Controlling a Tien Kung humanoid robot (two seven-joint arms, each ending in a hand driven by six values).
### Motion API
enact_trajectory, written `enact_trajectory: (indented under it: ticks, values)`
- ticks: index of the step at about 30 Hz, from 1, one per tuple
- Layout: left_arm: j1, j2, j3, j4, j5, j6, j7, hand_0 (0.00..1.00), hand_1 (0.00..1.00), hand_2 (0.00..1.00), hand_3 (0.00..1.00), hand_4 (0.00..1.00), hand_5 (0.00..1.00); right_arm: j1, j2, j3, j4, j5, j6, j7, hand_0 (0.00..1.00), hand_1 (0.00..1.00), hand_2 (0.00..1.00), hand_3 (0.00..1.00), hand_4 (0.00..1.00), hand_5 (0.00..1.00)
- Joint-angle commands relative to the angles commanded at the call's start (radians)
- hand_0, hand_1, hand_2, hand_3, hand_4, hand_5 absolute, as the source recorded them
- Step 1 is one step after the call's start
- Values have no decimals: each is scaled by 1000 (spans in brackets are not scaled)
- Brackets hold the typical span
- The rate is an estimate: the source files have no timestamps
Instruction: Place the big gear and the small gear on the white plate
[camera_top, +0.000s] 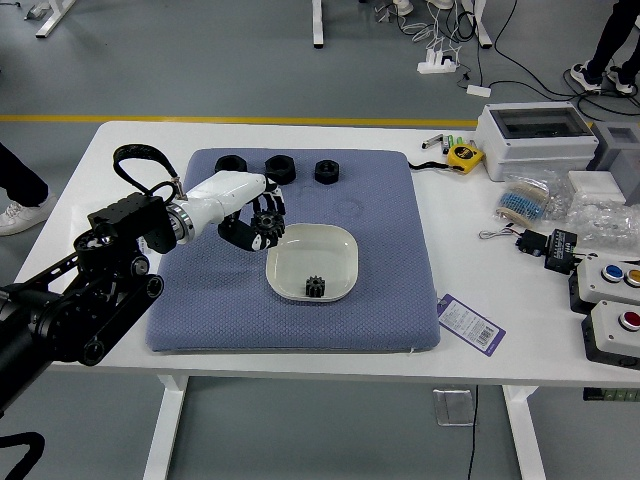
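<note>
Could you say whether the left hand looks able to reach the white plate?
Probably yes: the left hand, holding the big gear, hovers by the white plate, with nothing visible between them.

"How does the blue mat (390, 300) look?"

"Like cloth, matt and rough-textured; the table (545, 355) is smooth."

"And the white plate (325, 252)?"

"Smooth, with a soft gloss. The small gear (315, 287) and the big gear (268, 225) look dark and matt."

"What of the bags (605, 226)?"

"Clear, crinkled, shiny plastic. The tag (468, 323) resembles smooth card, and the box (533, 155) resembles plastic, its dark window (540, 122) glossy."
</note>
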Motion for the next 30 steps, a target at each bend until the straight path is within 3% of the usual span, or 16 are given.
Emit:
enact_trajectory:
  ticks: [8,9,15,20,21,26,27,30]
  values:
    - [-39,-51,83,82,-48,35,-4,224,306,359,495,183,2,5,1,9,5,-19,-5,-6,685,664,730,572,795,711]
    - [-40,-59,89,91,-51,50,-6,237,370,419,521,146,2,6,1,12,5,-24,-5,-8,684,667,731,572,796,712]
    - [-31,-100,113,134,-67,164,-22,247,378,429,528,117,2,14,4,25,10,-56,-8,-17,685,667,730,572,796,712]
    - [-30,-126,118,171,-72,195,-31,247,378,429,528,117,2,25,9,53,11,-106,-11,-34,685,667,730,572,796,712]
    - [-30,-129,118,176,-74,196,-33,280,434,484,573,443,2,27,10,60,10,-120,-12,-38,685,668,730,572,796,712]
    - [-36,-150,123,218,-87,199,-42,280,434,484,573,443,2,31,13,75,9,-142,-13,-45,685,668,730,572,796,712]
    - [-38,-153,123,227,-88,200,-43,310,470,531,605,777,91,32,13,75,9,-142,-13,-45,685,668,731,572,796,712]
    - [-48,-167,125,256,-93,203,-48,310,470,531,605,777,91,35,13,75,9,-143,-13,-46,685,668,731,572,796,712]
